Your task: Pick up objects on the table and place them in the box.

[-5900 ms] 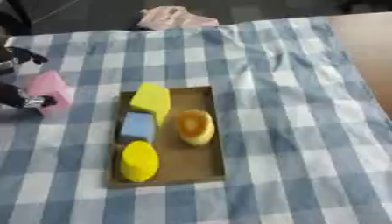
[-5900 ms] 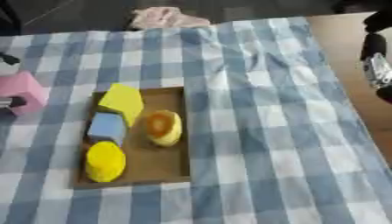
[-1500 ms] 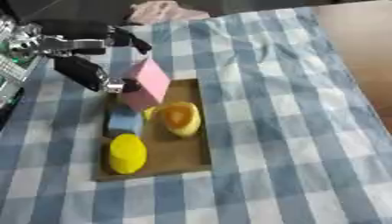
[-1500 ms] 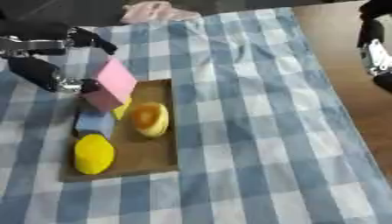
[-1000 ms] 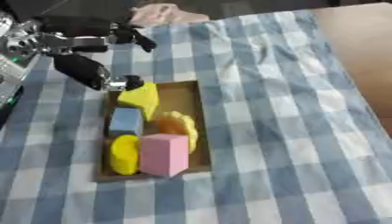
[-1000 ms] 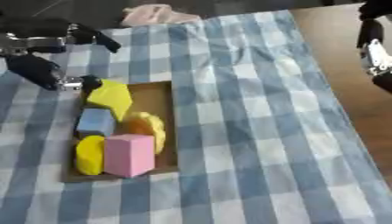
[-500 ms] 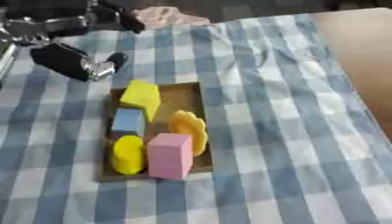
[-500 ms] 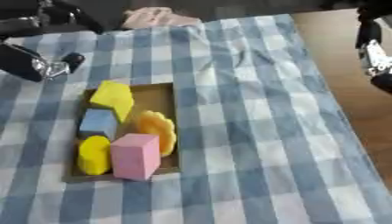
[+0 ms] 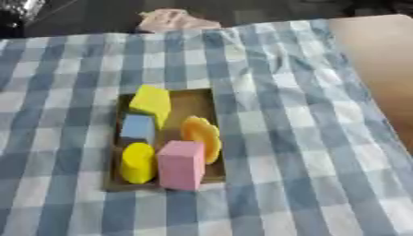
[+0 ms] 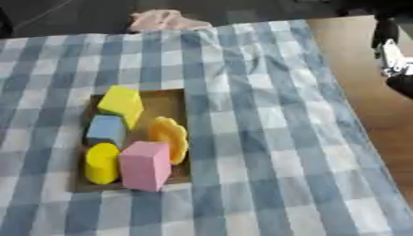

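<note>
Box (image 9: pixel 199 98): holds pink block (image 9: pixel 180 165), yellow cylinder (image 9: pixel 138 162), blue block (image 9: pixel 137 129), yellow block (image 9: pixel 151 100), orange piece (image 9: pixel 202 137).
Pink block: at box near edge, overhanging rim; risk: tips out onto cloth (image 9: pixel 282 138) if nudged.
Left hand: out of view.
Right hand (image 10: pixel 393 55): far right of box; finger state cannot tell.

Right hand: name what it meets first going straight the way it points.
Probably nothing on the table. The right hand seems to point sideways and slightly upward at the view's edge; its direction and depth are unclear.
</note>
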### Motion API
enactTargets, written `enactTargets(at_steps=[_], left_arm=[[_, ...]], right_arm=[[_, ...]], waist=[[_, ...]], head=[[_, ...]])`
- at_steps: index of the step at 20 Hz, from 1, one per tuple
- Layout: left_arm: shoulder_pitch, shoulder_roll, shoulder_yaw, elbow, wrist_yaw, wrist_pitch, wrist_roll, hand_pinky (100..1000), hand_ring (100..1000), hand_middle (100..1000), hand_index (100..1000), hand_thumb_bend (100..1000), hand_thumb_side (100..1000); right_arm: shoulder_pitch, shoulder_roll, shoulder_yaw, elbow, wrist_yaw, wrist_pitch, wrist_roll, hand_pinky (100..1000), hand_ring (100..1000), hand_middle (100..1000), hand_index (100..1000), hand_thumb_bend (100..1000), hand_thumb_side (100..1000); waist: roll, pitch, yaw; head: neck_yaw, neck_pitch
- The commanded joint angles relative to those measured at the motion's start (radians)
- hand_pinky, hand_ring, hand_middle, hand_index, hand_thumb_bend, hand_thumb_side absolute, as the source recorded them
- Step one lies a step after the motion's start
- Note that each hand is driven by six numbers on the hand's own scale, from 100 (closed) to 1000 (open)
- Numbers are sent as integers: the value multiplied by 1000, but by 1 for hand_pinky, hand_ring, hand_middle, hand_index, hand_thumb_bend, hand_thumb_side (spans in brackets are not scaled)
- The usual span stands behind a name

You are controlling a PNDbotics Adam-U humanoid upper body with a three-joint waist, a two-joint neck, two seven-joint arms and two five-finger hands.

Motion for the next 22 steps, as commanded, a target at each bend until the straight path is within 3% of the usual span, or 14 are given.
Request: enactTargets(at_steps=[1,12,22], left_arm=[[40,15,52,-64,74,21,71,960,723,699,881,100,577],[250,-95,137,-185,212,58,225,967,703,678,879,100,629],[346,-179,150,-265,262,36,293,969,702,674,879,100,641]], right_arm=[[-5,-15,-18,-15,-6,0,-10,873,694,655,856,100,470],[-10,-7,-22,-15,-28,-16,-42,871,693,653,856,100,470],[-17,1,-22,-15,-47,-44,-60,869,693,653,858,100,470]], waist=[[-6,-21,3],[-18,-12,11],[-23,-3,14]], head=[[-6,-7],[-7,-19],[6,-16]])
